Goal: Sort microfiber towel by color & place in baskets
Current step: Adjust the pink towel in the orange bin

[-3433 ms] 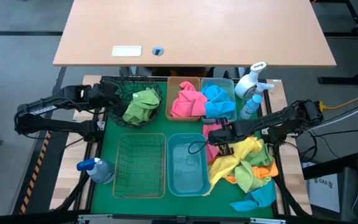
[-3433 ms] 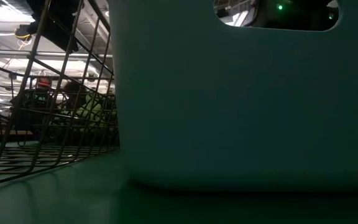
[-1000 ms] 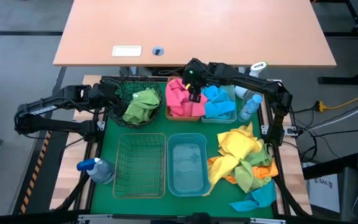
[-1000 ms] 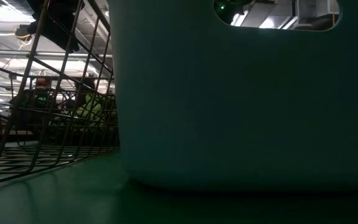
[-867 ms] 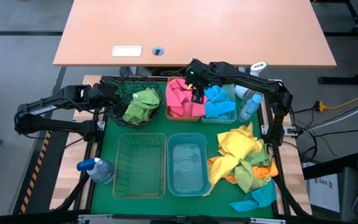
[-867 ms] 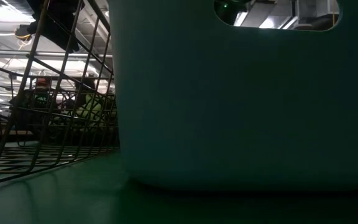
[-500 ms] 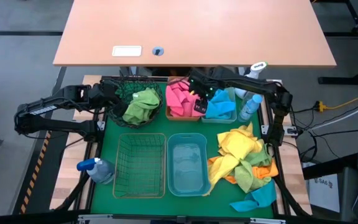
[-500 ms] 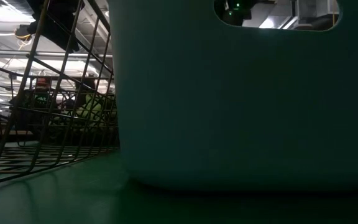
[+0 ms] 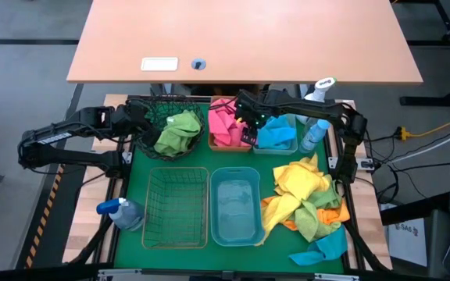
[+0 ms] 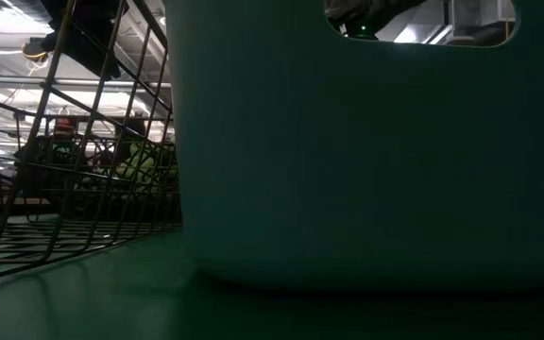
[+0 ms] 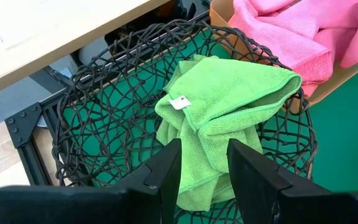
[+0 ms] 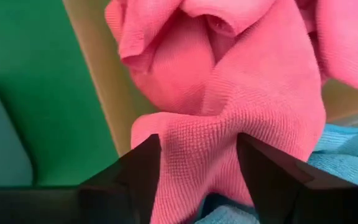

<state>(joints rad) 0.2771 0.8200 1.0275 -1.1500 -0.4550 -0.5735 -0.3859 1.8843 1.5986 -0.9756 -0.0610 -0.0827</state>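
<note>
Green matting (image 9: 283, 152) covers the desk in the high view, with bare strips between the containers. At the far edge stand the dark wire-mesh basket (image 9: 156, 115) holding a green towel (image 9: 176, 131), the amber bin (image 9: 214, 143) with pink towels (image 9: 226, 125), and the pale blue bin (image 9: 287, 147) with blue towels (image 9: 276, 133). Nearer lie the rectangular wire basket (image 9: 177, 207) and the blue bin (image 9: 235, 205), neither holding a towel. A mixed heap of yellow, orange, green and blue towels (image 9: 307, 203) fills the right side. Bottles (image 9: 317, 97) crowd the far right corner; another spray bottle (image 9: 121, 212) lies near left. The right tool (image 9: 248, 129) hangs over the amber bin's inner edge; the left tool (image 9: 141, 119) waits at the mesh basket.

Low view: the blue bin's wall (image 10: 366, 151) blocks most of the picture, the rectangular basket's wires (image 10: 64, 142) beside it.

Left wrist view: fingers (image 11: 166, 171) stand apart, empty, above the green towel (image 11: 229, 106).

Right wrist view: fingers (image 12: 143, 165) are spread, a pink fold (image 12: 222, 118) between them; whether they grip it I cannot tell.
</note>
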